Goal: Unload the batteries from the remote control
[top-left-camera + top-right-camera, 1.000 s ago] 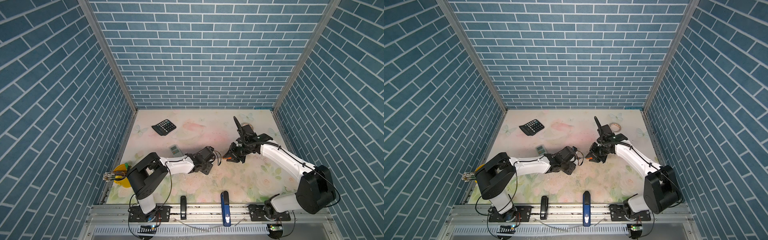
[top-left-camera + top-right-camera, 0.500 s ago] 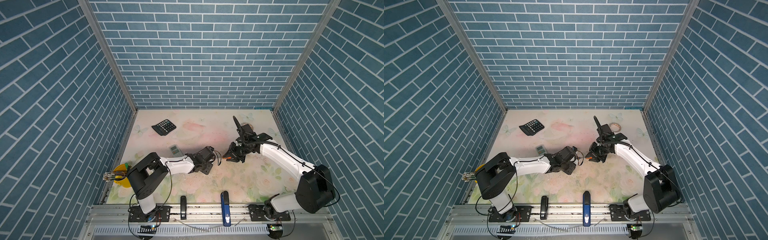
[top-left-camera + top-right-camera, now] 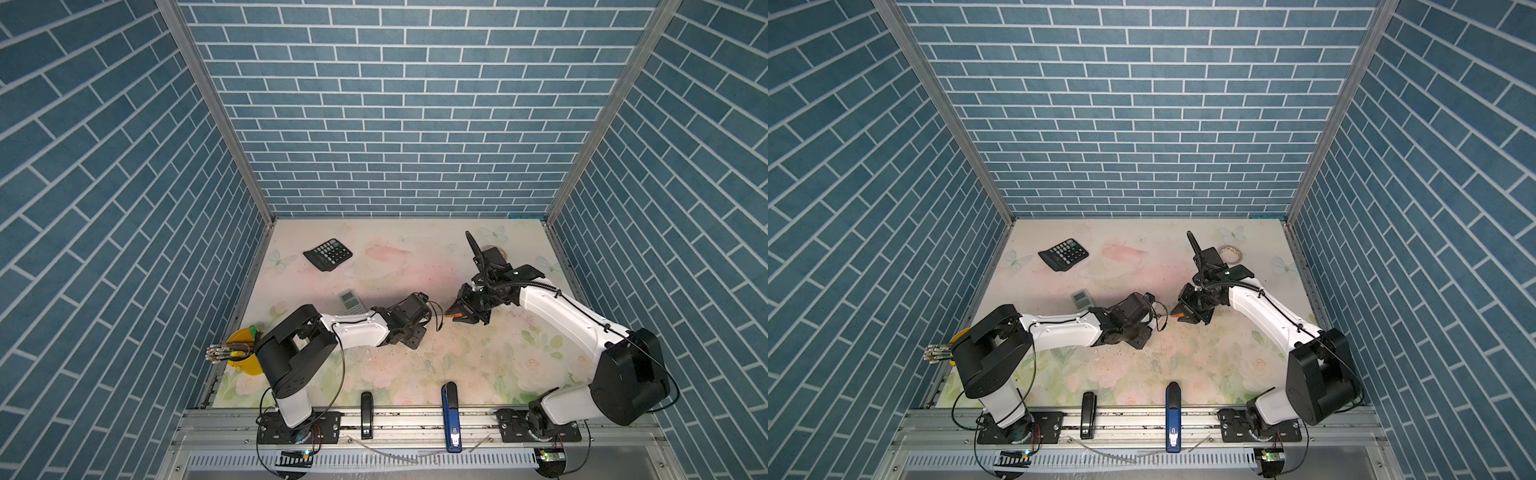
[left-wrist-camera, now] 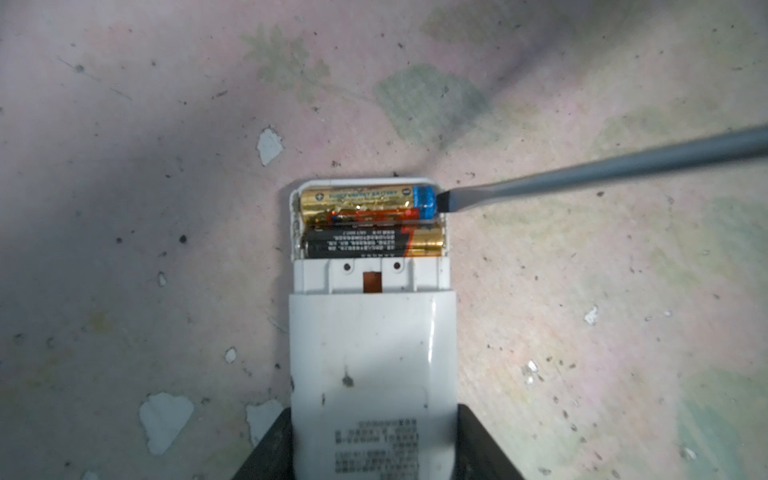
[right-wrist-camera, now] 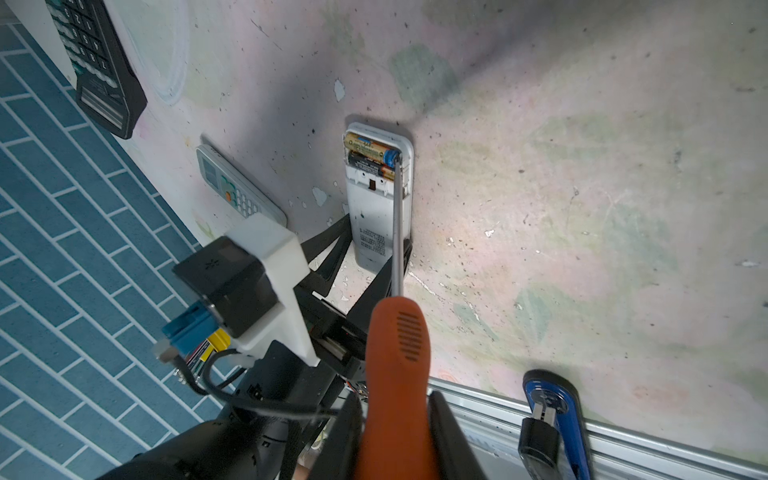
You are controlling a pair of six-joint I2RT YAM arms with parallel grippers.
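In the left wrist view the white remote control [image 4: 370,353] lies back-up on the floral mat, and my left gripper [image 4: 374,449] is shut on its lower body. Its battery bay is uncovered and holds two batteries side by side, a gold one with a blue end [image 4: 361,199] and a black-and-gold one [image 4: 357,245]. My right gripper [image 5: 395,436] is shut on the orange handle of a screwdriver [image 5: 397,374]. The flat tip [image 4: 446,203] touches the blue end of the gold battery. In both top views the left arm [image 3: 357,330] hides the remote control.
A second, grey remote [image 3: 351,301] lies just behind the left arm, and a black calculator [image 3: 328,254] lies further back on the left. A yellow cup of brushes [image 3: 243,363] stands at the left edge. A black stapler [image 3: 366,419] and a blue one [image 3: 451,409] sit on the front rail. A tape roll [image 3: 1231,253] is at the back right.
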